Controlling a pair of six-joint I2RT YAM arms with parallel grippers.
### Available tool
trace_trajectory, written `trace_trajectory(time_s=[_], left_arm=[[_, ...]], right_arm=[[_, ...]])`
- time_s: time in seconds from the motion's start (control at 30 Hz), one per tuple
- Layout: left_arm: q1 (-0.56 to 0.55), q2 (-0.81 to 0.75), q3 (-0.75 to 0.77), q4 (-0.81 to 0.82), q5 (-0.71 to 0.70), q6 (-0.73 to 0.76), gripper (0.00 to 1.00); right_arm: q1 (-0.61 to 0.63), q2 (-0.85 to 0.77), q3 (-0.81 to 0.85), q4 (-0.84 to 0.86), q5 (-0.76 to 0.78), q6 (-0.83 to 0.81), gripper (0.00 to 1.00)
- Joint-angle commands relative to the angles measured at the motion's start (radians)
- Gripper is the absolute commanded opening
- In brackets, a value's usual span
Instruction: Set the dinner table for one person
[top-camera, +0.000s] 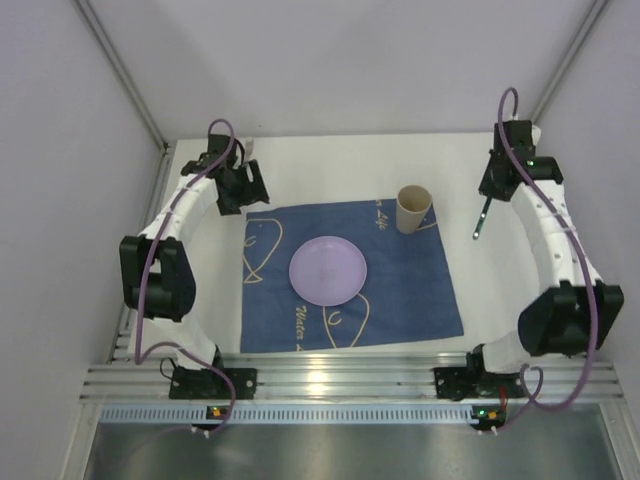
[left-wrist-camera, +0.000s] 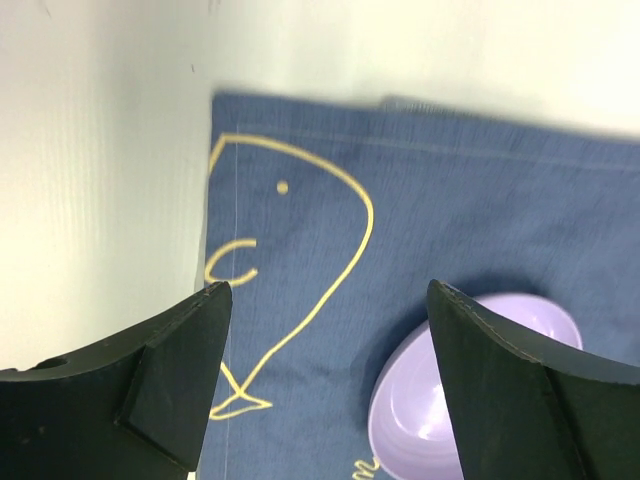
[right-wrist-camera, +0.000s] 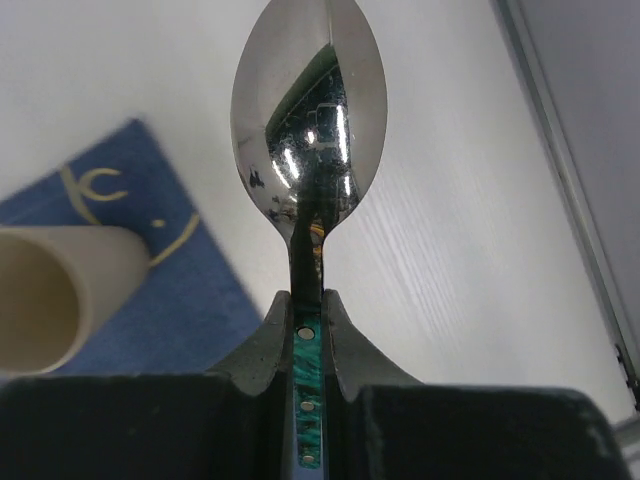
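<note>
Dinner table (top-camera: 330, 165) partly laid, spoon (right-wrist-camera: 308, 110) not yet placed.
Its white top lay under the left pincer (left-wrist-camera: 328, 295) and right pincer (right-wrist-camera: 310, 310); between them the blue placemat (top-camera: 410, 290), lilac plate (top-camera: 327, 269) and beige cup (top-camera: 413, 209) looked set. The right pincer was clenched on the spoon's handle, just right of the cup and off the mat. The left pincer gaped empty near the mat's far-left corner. The right wrist view and the overhead both showed the green-inlaid handle pinched; only the overhead showed the whole setting.
</note>
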Motion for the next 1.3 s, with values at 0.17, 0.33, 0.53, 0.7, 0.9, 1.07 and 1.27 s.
trace_trajectory(time_s=[0.17, 0.33, 0.53, 0.7, 0.9, 1.07, 1.27], left_arm=[[0.030, 0.044, 0.091, 0.034, -0.085, -0.021, 0.84], [0.050, 0.075, 0.103, 0.095, -0.107, -0.027, 0.84], [0.079, 0.135, 0.224, 0.095, -0.116, -0.007, 0.84], [0.093, 0.210, 0.330, 0.105, -0.108, 0.034, 0.84], [0.113, 0.369, 0.502, 0.104, -0.079, 0.088, 0.83], [0.117, 0.486, 0.581, 0.147, -0.081, 0.105, 0.82], [0.119, 0.698, 0.802, 0.218, -0.035, 0.082, 0.77]], right_arm=[[0.471, -0.296, -0.060, -0.034, -0.222, 0.004, 0.00], [0.569, -0.338, -0.320, 0.078, -0.288, 0.097, 0.00], [0.600, -0.262, -0.487, 0.241, -0.370, 0.100, 0.00], [0.602, -0.168, -0.534, 0.350, -0.384, 0.126, 0.00], [0.602, -0.045, -0.521, 0.422, -0.370, 0.163, 0.05], [0.614, -0.036, -0.510, 0.382, -0.384, 0.157, 0.55], [0.623, -0.155, -0.482, 0.272, -0.413, 0.114, 0.57]])
